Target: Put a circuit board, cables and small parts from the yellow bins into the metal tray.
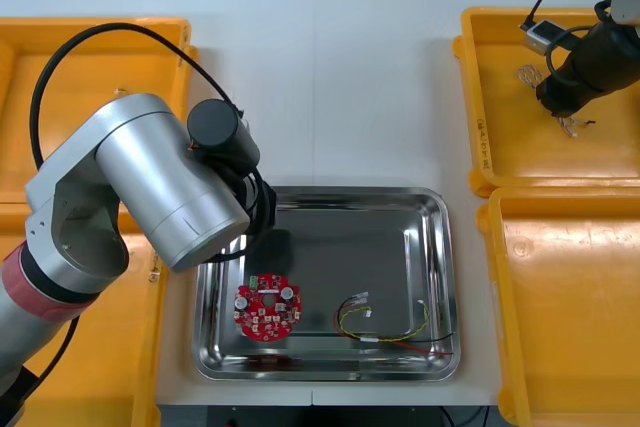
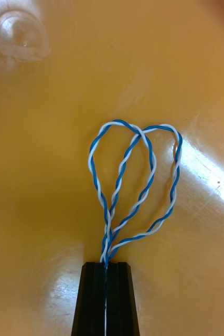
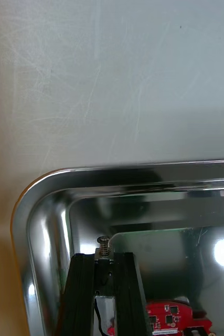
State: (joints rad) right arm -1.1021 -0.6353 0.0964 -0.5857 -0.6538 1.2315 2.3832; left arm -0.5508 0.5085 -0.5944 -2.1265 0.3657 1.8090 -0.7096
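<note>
over tray (image 3: 143, 174) left gripper (image 3: 104, 261) grips part (image 3: 104, 245), over bin (image 2: 38, 210) right gripper (image 2: 106, 265) cable (image 2: 121, 167).

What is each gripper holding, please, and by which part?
Right gripper, over a bin: cable, where its loops meet. Left gripper, over the tray: small metal part, one end sticking out.

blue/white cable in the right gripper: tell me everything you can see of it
The twisted blue and white cable is two thin wires wound together, folded into several loops that fan out from the right gripper. The jaws are shut on its gathered ends. The loops spread over the floor of the far right yellow bin; contact with it cannot be told.
</note>
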